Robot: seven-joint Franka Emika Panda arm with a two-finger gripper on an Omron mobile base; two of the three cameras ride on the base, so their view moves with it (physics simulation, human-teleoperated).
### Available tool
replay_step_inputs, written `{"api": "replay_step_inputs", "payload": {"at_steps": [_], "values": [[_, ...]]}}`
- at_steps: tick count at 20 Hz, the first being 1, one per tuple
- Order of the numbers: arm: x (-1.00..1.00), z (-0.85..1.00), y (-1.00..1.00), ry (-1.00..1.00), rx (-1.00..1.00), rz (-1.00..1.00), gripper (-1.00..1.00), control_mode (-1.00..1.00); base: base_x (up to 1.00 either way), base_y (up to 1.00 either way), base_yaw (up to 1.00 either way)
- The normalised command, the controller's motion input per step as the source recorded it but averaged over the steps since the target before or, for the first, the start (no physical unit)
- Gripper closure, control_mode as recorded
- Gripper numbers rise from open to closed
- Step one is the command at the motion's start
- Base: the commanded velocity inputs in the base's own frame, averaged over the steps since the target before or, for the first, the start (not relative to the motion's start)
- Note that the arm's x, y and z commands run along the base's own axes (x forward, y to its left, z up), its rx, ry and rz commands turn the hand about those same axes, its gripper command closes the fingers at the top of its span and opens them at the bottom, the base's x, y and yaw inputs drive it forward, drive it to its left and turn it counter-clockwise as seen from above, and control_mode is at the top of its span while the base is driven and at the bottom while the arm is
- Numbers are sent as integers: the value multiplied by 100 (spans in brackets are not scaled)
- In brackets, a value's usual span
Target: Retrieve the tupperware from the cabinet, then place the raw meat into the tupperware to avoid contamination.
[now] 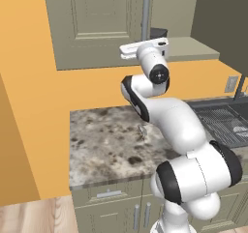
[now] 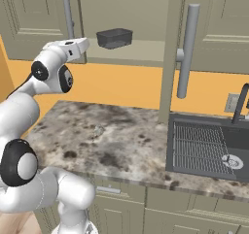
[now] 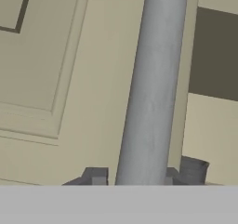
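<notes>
Gripper (image 3: 139,179) jaws straddle the cabinet's bar handle (image 3: 151,88) mid-frame, seemingly unclamped; a loose grip could slip off, leaving the tupperware (image 2: 115,38) unreachable.

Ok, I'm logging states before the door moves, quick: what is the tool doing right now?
Tool: open, one fingertip on each side of the cabinet door's grey bar handle; not closed on it yet.

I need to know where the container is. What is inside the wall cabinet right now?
On the shelf inside the cabinet, the tupperware sits by the closed left door's edge. The closed left door hides whatever lies behind it.
</notes>
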Motion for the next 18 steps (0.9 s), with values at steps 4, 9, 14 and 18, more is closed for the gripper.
{"api": "replay_step_inputs", "payload": {"at_steps": [4, 9, 14, 18], "values": [[-3, 0, 0, 3, 0, 0, 100, -100, 0, 0, 0], [-16, 0, 0, 6, 0, 0, 100, -100, 0, 0, 0], [-29, 0, 0, 8, 0, 0, 100, -100, 0, 0, 0], [-36, 0, 0, 9, 0, 0, 100, -100, 0, 0, 0]]}}
